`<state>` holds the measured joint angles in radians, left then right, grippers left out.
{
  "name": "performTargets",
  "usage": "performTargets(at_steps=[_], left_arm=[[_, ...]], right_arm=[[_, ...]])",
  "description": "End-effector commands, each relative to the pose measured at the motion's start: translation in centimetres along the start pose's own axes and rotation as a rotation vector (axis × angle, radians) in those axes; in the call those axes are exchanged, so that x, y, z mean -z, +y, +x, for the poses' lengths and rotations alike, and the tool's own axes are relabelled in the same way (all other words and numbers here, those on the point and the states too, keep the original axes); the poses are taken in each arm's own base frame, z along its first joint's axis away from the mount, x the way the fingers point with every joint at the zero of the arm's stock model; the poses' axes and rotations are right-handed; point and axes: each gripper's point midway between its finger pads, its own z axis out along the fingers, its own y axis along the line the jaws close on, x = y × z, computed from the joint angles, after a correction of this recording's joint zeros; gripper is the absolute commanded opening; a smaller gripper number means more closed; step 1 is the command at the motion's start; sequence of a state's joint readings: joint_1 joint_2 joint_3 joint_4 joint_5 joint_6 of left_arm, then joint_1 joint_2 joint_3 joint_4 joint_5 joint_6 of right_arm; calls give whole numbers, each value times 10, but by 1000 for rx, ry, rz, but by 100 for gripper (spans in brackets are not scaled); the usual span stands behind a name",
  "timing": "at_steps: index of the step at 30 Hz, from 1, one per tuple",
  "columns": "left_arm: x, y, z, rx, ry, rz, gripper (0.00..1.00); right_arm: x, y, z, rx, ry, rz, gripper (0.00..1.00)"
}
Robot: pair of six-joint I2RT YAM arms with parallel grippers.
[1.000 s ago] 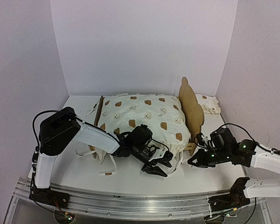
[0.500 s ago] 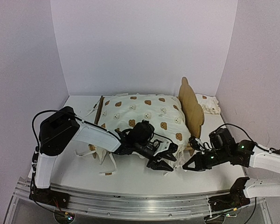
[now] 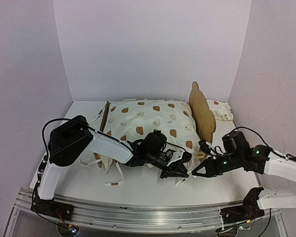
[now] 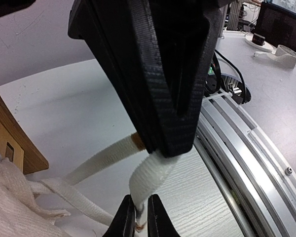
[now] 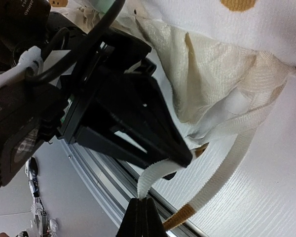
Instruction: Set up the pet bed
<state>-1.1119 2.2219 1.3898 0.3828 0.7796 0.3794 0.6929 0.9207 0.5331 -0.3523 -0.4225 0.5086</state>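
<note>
Top: the bed (image 3: 202, 111) stands mid-counter (image 3: 138, 190) under the cushion (image 3: 153, 121). The left gripper (image 3: 176, 171) and right gripper (image 3: 196, 172) meet at its near right corner.

Left wrist: the left jaws pinch the tie (image 4: 148, 180).

Right wrist: the right jaws pinch that tie too. Best keep it taut and draw gently, without dragging the cushion off.

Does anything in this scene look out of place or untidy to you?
Yes. The small pillow lies on the table behind the headboard of the pet bed, not inside it. The tie strings of the cushion hang loose over the bed's near side onto the table.
</note>
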Motion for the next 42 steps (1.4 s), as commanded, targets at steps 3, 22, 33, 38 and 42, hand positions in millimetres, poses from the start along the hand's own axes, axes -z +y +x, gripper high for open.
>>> performTargets(at_steps=[3,22,33,38,42], left_arm=[[3,17,-39,-26,-72,-75,0],[15,9,-70,565,-127,92,0],[8,22,-65,587,-150,61,0],[8,23,-65,579,-154,61,0],[9,21,-66,522,-154,64,0]], right_arm=[[3,-8,-8,-29,-34,46,0],[42,-24,-17,96,-103,249,46],[16,-1,-20,-5,-267,-11,32],[5,-5,-19,0,-243,2,32],[8,12,-22,70,-214,-39,29]])
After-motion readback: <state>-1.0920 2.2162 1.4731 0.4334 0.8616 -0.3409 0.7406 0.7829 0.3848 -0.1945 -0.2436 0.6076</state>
